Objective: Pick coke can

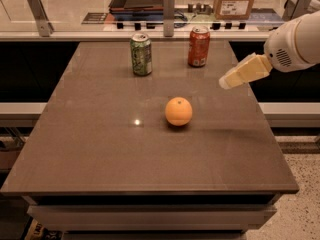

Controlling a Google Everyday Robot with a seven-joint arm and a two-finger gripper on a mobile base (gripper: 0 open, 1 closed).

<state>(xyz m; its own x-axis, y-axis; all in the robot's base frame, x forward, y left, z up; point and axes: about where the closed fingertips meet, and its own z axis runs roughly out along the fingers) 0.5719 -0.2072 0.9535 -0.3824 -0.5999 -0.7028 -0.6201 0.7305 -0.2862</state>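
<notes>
the coke can (199, 46) is a cylindrical aluminium can with a red-orange body, a silver top and a pale label patch low on its side. it stands upright on the table (100, 149), behind the orange (178, 111) and slightly to its right, well apart from it. a green can (141, 54) of the same shape stands upright behind the orange and to its left, apart from the coke can. the orange is round with a matte skin. the table top is flat, smooth and brown-grey, with a faint sheen. the gripper (223, 83), a pale cream wedge on a rounded white arm housing (295, 44), hangs above the table to the right of the orange, clear of the coke can. whether the gripper is apart or together cannot be told.
</notes>
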